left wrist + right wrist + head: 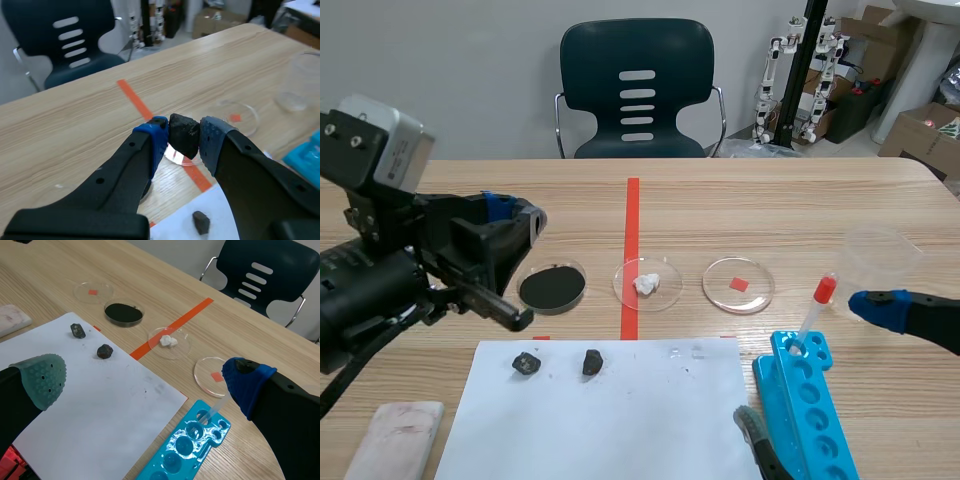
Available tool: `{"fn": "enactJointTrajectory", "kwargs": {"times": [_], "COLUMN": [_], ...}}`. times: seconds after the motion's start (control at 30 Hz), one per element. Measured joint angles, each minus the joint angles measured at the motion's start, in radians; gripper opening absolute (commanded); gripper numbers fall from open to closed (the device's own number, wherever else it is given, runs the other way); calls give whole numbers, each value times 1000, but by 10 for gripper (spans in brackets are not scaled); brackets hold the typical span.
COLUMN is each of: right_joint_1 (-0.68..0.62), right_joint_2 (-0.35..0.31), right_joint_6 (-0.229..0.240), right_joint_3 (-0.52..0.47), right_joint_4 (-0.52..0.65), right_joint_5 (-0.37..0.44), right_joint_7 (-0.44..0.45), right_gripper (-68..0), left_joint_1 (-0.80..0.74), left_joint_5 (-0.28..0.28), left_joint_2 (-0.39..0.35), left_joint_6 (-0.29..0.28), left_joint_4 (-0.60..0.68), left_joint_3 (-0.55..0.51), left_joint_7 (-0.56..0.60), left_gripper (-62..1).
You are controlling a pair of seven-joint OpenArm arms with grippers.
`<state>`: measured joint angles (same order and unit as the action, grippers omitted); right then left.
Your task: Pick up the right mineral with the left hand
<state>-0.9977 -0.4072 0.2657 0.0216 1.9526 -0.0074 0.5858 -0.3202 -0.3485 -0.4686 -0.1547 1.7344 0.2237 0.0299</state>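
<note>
Left arm check: the left gripper [183,132] is clenching a black stone [184,136] between its two blue pads, held in the air well clear of the table [800,205]. In the left wrist view the stone is sitting dead ahead at 12 o'clock. Its long axis is running roughly 11 to 5 o'clock, so the pads are biting across its narrower width. I am judging the pick as made; what is left is only keeping it steady. Two more dark stones, one [526,363] and another [592,362], are lying apart on the white sheet [620,430], at about 6 and 5 o'clock from the raised gripper in the scene view. The dish of black powder [552,288] is lying just past the sheet's far edge, near the gripper, so I am treating a straight drop as risky. The right gripper [145,382] is hanging released, fingers wide apart, over the sheet's right edge near the blue rack [810,420], well apart from the held stone. Open room is lying toward 12 o'clock, over bare wood. The dish with a white lump [647,284] is sitting at 3 o'clock of the powder dish.
</note>
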Motion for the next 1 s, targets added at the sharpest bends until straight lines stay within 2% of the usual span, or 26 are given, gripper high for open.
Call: {"fn": "enactJointTrajectory", "kwargs": {"times": [0.47,0.77,0.83,1.0], "right_joint_1": [0,0,0,0], "right_joint_2": [0,0,0,0], "right_joint_6": [0,0,0,0], "right_joint_3": [0,0,0,0], "right_joint_4": [0,0,0,0], "right_joint_5": [0,0,0,0], "right_joint_7": [0,0,0,0], "right_gripper": [4,4,4,4], "left_joint_1": [-162,-306,-330,-369], "left_joint_5": [2,40,69,100], "left_joint_2": [-154,-157,-157,-154], "left_joint_6": [1,2,1,0], "left_joint_4": [0,0,0,0], "left_joint_3": [-3,-60,-65,-66], "left_joint_7": [202,343,362,392], "left_gripper": [-479,-479,-479,-479]}}
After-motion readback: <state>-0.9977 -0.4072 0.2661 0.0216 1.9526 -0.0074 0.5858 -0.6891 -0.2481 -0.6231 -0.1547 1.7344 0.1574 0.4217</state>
